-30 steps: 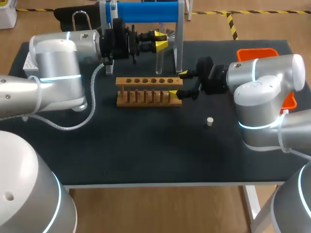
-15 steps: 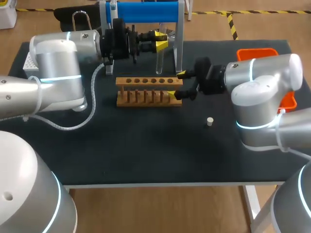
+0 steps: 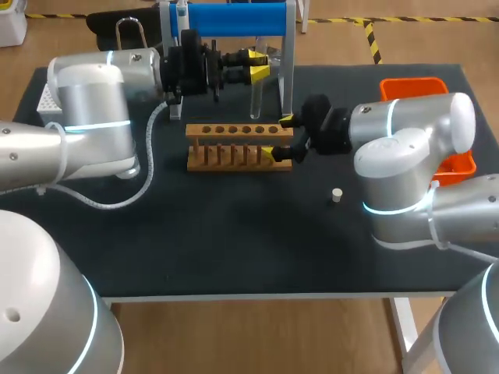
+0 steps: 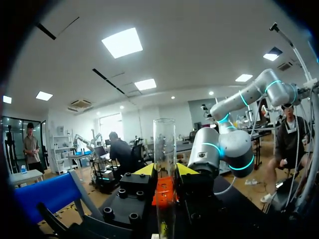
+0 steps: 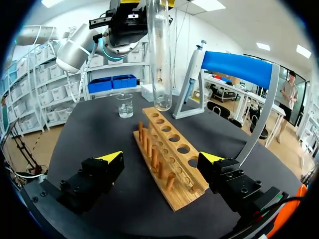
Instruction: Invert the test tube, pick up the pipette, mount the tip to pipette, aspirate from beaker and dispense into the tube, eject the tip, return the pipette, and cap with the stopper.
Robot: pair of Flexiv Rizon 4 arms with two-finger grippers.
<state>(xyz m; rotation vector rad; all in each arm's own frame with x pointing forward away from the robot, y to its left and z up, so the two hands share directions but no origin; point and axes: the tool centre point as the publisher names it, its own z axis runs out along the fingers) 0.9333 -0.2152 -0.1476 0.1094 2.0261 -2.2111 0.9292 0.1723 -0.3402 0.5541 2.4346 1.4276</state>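
Here the left hand [image 3: 254,65] pinches the test tube [image 3: 255,100], the right hand [image 3: 278,136] spread astride the rack [image 3: 234,146]

The long wooden test tube rack [image 3: 239,146] lies mid-table, and at its 1 o'clock the clear glass test tube [image 3: 256,101] hangs upright in the left gripper [image 3: 256,65], before the blue-barred pipette stand [image 3: 234,19]. The right gripper [image 3: 277,136] straddles the rack's 3 o'clock end. The small white stopper [image 3: 337,195] sits at the rack's 4 o'clock, the orange plastic tray [image 3: 413,84] at 2 o'clock.
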